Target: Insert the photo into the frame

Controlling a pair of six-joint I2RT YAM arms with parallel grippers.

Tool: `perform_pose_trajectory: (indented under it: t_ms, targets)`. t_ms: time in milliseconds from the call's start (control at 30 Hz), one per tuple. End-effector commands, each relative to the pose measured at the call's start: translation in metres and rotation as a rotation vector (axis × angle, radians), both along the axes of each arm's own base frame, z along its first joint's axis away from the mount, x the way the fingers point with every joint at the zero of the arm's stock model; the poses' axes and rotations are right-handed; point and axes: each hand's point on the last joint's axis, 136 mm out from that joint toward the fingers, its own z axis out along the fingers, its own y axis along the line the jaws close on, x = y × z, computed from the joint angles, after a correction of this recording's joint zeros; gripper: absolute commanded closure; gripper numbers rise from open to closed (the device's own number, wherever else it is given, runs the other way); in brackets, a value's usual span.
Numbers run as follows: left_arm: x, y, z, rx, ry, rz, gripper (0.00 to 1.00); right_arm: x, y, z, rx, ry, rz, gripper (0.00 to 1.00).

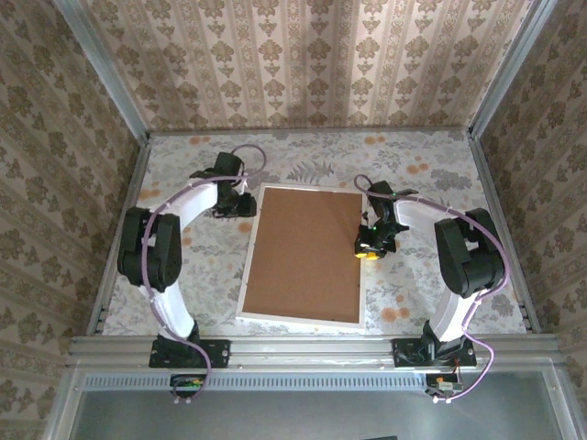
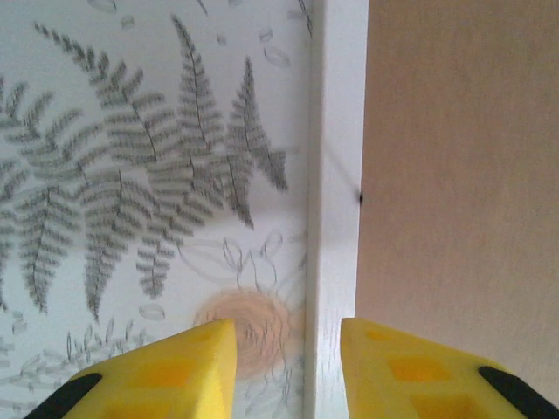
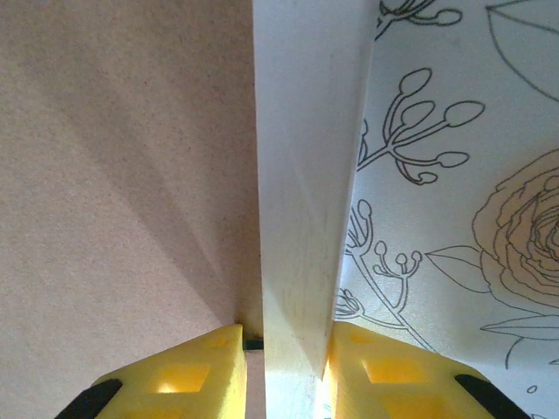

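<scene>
right gripper (image 3: 284, 362) pinches the frame (image 3: 306, 175) edge; left gripper (image 2: 288, 358), half open and empty, is still above the far edge and should close squarely.

— The board (image 1: 307, 252)?
— Matt brown fibreboard, faintly speckled. The frame (image 1: 298, 320) is smooth white, with a satin painted look.
— And the table (image 1: 413, 165)?
— Printed floral covering, smooth, slight sheen. Fingers (image 3: 384, 371): matt yellow plastic. Rail (image 1: 321, 348): brushed metal.
</scene>
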Motion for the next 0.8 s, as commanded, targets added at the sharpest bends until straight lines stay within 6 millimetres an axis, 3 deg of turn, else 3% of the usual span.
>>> perform_pose_trajectory:
  t_ms: [0,167,400,567,767]
  targets:
    - [0.012,-0.006,-0.004,-0.026,0.013,-0.023,0.64,0.009,0.004,-0.016,0.001,-0.017,0.031,0.71]
    - [0.025,-0.014,-0.015,-0.036,0.041,-0.04,0.66,0.01,0.005,-0.016,0.008,-0.016,0.031,0.7]
    - [0.027,-0.016,-0.012,-0.045,0.033,-0.048,0.66,0.031,0.016,0.012,0.131,-0.086,-0.037,0.46]
    - [0.026,-0.016,-0.011,-0.047,0.028,-0.049,0.67,0.048,0.006,0.016,0.112,-0.112,-0.075,0.47]
    - [0.026,-0.015,-0.01,-0.045,0.022,-0.05,0.67,0.056,-0.006,0.006,0.052,-0.103,-0.064,0.64]
